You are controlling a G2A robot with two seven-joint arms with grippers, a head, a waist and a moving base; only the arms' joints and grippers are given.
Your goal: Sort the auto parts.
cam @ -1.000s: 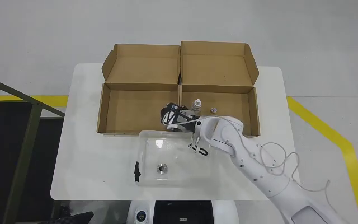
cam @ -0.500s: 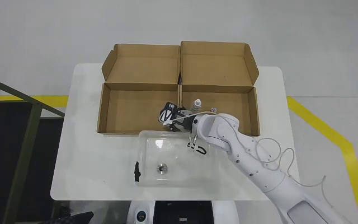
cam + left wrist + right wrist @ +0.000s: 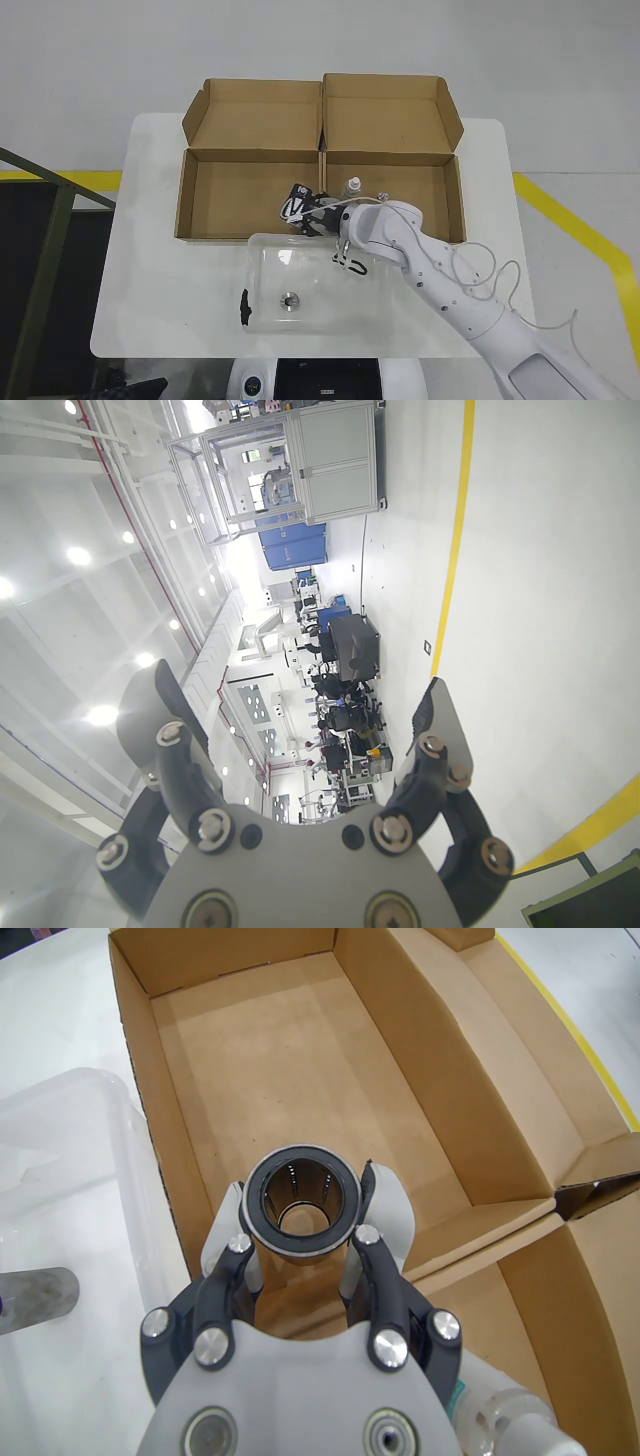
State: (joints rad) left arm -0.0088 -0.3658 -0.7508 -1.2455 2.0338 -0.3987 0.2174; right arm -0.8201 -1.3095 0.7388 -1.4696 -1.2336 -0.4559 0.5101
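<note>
- The right gripper (image 3: 303, 1185) is clamped on a bearing (image 3: 252, 1210), a hollow cylinder with a black end ring, held across its round side; in the top view it hangs just above the middle of the frame, over the lower right corner of the left box (image 3: 215, 195).
- The left gripper (image 3: 300, 680) is spread wide with nothing between its fingers; it points out into the room.
- We judge the hold a little risky; the side of the bearing is round and looks smooth, so an off-centre squeeze or a jolt could let it roll out.
- The bearing is close to the wall shared with the right box (image 3: 440, 200) and to the rim of the clear bin (image 3: 265, 262); dropped here, it might clip an edge and bounce into the wrong container.
- We count two cardboard boxes; one clear bin; one bearing in the gripper.
- We count two small parts in the right box, a pale bottle-shaped piece (image 3: 352, 186) and a smaller piece (image 3: 381, 196); two in the bin, a black piece (image 3: 244, 306) and a metal piece (image 3: 290, 299).
</note>
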